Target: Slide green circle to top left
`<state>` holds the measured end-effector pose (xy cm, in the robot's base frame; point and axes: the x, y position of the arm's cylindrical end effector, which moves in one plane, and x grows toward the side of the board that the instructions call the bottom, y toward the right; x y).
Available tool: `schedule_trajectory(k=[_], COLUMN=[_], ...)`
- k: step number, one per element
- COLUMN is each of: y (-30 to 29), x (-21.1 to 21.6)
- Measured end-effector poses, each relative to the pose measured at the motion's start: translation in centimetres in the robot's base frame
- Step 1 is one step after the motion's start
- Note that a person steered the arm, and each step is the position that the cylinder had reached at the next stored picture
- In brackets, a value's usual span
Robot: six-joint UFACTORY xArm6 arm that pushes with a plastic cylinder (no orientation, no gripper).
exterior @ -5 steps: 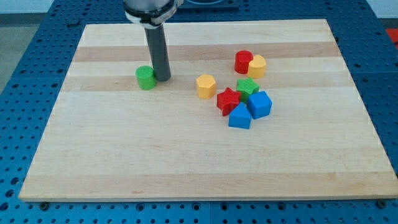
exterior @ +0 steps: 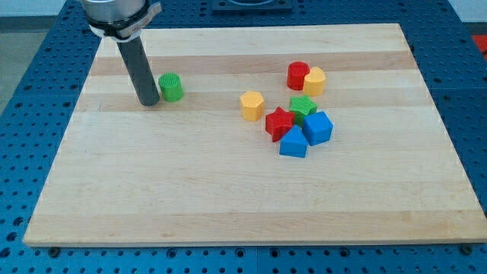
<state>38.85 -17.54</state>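
Standing just left of the green circular block, my tip grips nothing, having no claw.

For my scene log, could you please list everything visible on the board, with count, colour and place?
green circle: 1, green, upper left part of the board, apart from the cluster
yellow hexagon: 1, yellow, centre, just left of the cluster
red cylinder: 1, red, upper right, touching the yellow block
yellow block: 1, yellow, right of the red cylinder
green star: 1, green, in the cluster
red star: 1, red, cluster's left
blue cube: 1, blue, cluster's right
blue triangle: 1, blue, cluster's bottom
board: 1, pale wood, on a blue perforated table
my tip: 1, dark rod, just left of the green circle
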Motion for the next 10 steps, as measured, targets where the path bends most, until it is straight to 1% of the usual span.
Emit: schedule_trajectory(k=[1, 2, 3, 5, 6, 7, 8, 9, 10], y=[1.4, 3.8, 4.1, -0.1, 0.2, 2.7, 2.6, 0.2, -0.7], x=[1.9, 2.0, -0.5, -7.1, -7.2, -7.2, -9.3, -11.6, -12.0])
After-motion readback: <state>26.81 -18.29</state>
